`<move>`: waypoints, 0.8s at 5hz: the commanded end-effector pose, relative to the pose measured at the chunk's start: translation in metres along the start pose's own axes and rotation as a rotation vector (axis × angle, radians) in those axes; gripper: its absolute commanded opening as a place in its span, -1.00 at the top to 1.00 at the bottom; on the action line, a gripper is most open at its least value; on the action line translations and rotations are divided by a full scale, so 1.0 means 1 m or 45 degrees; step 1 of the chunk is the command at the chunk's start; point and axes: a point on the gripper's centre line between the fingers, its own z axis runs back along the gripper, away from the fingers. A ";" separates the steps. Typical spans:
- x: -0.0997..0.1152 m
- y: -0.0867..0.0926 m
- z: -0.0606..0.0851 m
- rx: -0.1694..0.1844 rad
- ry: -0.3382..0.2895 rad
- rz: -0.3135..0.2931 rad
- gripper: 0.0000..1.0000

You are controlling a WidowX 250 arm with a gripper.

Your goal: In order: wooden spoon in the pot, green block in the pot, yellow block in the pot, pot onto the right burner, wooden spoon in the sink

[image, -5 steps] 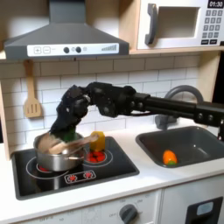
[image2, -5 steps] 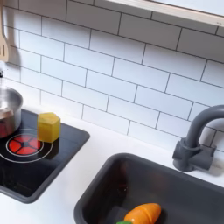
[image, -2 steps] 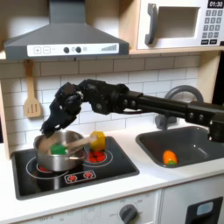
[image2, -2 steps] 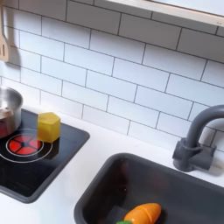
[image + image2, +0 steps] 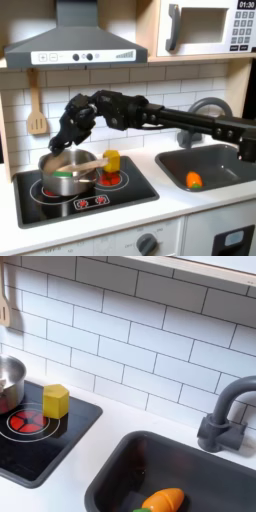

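Pot [image 5: 68, 173] sat on the left burner, holding the spoon [image 5: 88, 157] and green block [image 5: 66, 172], just below the fingers [image 5: 64, 137]. Yellow block [image 5: 56, 400] stood beside it. Gripper [image 5: 66, 134] hovered above; its opening could not be told.

The first exterior view looks at my toy kitchen head-on from a little above table height, far enough back to take in the hood [image 5: 72, 42] at 12 o'clock, the microwave [image 5: 208, 27] at 1 o'clock, the cooktop [image 5: 85, 192] at 8 o'clock and the sink [image 5: 215, 165] at 4 o'clock. The second exterior view sits much nearer and higher, looking down at the table between cooktop [image 5: 40, 441] and sink [image 5: 200, 471], facing the tiled wall [image 5: 140, 341]. Both exterior views share the yellow block [image 5: 112, 160] [image 5: 55, 400], the pot [image 5: 68, 172] [image 5: 9, 382], the faucet [image 5: 208, 108] [image 5: 226, 416] and the orange toy [image 5: 194, 180] [image 5: 163, 499].
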 end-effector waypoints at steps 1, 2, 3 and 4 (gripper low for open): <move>0.005 -0.051 0.010 -0.103 -0.029 -0.109 -1.00; 0.003 -0.062 0.009 -0.140 -0.031 -0.117 -1.00; -0.007 -0.072 0.001 -0.181 0.043 -0.115 -1.00; -0.013 -0.090 -0.009 -0.286 0.133 -0.143 -1.00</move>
